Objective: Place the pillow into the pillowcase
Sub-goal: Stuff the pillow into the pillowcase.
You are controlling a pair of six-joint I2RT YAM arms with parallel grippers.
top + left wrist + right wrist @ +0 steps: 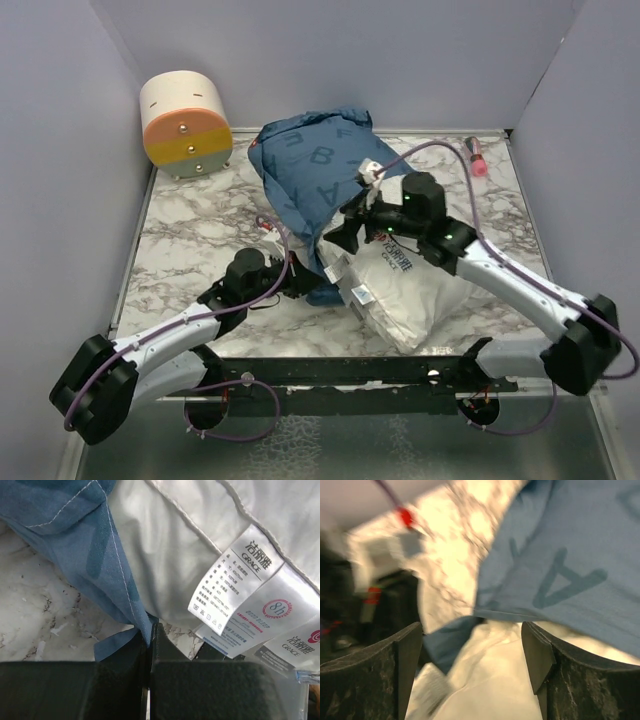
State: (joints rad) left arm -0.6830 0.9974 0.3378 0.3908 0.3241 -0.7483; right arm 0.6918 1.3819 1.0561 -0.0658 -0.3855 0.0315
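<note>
**Pillow half in, left jaws pinching the hem**

The left gripper point(150, 636) is clamped tight on the pillowcase point(310, 165). It has the stitched hem at the near corner of the opening, low over the table point(190, 250). The pillow point(410, 295) sits just beside those jaws on their right, not in them.

The right gripper point(350, 228) has its jaws spread wide with nothing pinched. From its wrist cam, the white pillow fills the gap past the fingertips, and the case's edge runs across just above it. That view is blurry, so I can't say whether the fingers touch fabric.

In the top view the pillow lies on a diagonal, long axis running far-left to near-right. The far end is tucked inside the case. The near-right end bulges out bare toward the right arm's base. The case's mouth faces near-right and its other end points at the back wall.

As for writing, the sewn tags point(240, 585) at the pillow's edge read "GRACE" under Chinese characters. One has a red circle badge I can't make out for sure, and the small print is too fine to read. The case shows big letters; "B" and "A" are clear.
</note>
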